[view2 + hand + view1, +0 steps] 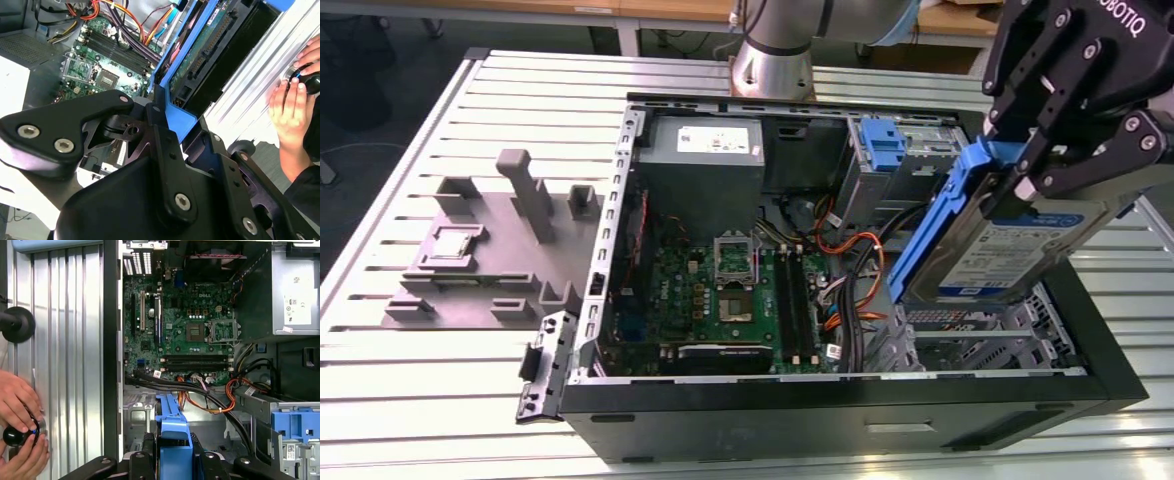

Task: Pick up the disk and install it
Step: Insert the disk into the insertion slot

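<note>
Disk [1001, 252]: flat, silver, blue plastic rails; clamped between closed gripper [1061, 180] jaws, tilted, apparently above open computer case [854, 412].

Labels and print; none is read off.
A blue-and-white printed label [994, 260] is borne by the flat silver disk [1067, 210] with blue plastic rails. A white sticker [714, 140] is set on the grey metal power-supply box [700, 190]. White lettering [1107, 22] is seen on the black gripper [1061, 172], and small white print [202, 286] on the green motherboard [170, 335].
</note>
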`<state>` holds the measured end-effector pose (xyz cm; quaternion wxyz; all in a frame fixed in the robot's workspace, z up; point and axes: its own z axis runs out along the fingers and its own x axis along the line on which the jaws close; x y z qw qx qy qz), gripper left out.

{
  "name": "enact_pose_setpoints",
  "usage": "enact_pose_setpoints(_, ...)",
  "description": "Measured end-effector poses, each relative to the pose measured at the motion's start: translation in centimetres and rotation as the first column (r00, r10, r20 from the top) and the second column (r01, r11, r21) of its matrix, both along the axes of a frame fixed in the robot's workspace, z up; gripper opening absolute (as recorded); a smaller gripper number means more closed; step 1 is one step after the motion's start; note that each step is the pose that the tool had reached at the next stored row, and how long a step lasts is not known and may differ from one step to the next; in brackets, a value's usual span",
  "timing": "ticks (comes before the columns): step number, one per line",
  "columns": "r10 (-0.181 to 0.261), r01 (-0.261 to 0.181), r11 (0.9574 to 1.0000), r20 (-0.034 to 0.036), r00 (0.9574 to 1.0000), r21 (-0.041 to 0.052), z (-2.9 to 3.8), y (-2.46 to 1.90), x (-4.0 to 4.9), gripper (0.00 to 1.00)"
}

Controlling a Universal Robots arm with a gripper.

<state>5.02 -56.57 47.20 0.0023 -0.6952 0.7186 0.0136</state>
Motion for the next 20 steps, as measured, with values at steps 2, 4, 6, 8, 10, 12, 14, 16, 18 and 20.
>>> enact_pose_setpoints(2,0.000,0.000,1.0000,0.0000,1.0000,0.0000,-0.07,0.00,0.19,0.36)
enact_pose_setpoints(4,0.000,0.000,1.0000,0.0000,1.0000,-0.0001,-0.12,0.00,0.49,0.36)
enact_pose_setpoints(6,0.000,0.000,1.0000,0.0000,1.0000,0.0001,-0.17,0.00,0.81,0.36)
enact_pose_setpoints(8,0.000,0.000,1.0000,0.0000,1.0000,0.0000,-0.22,0.00,1.14,0.36)
enact_pose_setpoints(10,0.000,0.000,1.0000,0.0000,1.0000,-0.0001,-0.27,0.00,1.38,0.36)
enact_pose_setpoints(12,0.000,0.000,1.0000,0.0000,1.0000,0.0000,-0.33,0.00,1.62,0.36)
enact_pose_setpoints(14,0.000,0.000,1.0000,0.0000,1.0000,-0.0001,-0.38,0.00,1.83,0.36)
enact_pose_setpoints(16,0.000,0.000,1.0000,0.0000,1.0000,0.0000,-0.46,0.00,1.96,0.36)
enact_pose_setpoints(18,0.000,0.000,1.0000,0.0000,1.0000,0.0000,-0.55,0.00,2.05,0.36)
enact_pose_setpoints(20,0.000,0.000,1.0000,0.0000,1.0000,0.0000,-0.64,0.00,2.05,0.36)
